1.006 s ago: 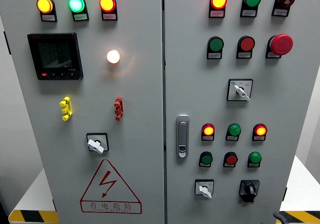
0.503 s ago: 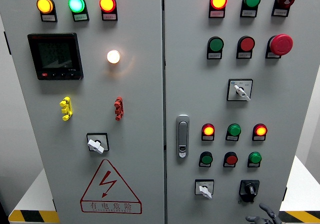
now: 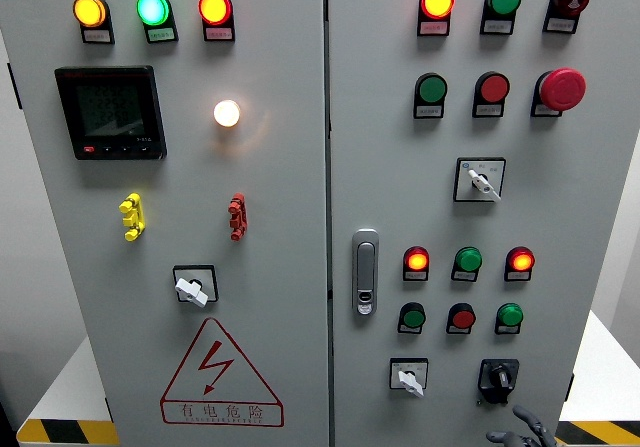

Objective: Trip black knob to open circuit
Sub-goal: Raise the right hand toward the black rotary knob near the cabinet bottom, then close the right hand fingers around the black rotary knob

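Just below the black knob [image 3: 498, 377], at the cabinet's lower right, the right hand [image 3: 520, 431] shows only its fingers, loosely curled and gripping nothing. No contact is made, so reaching, grasping and turning the knob remain.

The single head camera is facing the grey cabinet [image 3: 290, 217] straight on from close range, roughly level with its door handle [image 3: 365, 272], with both doors filling nearly the whole frame.
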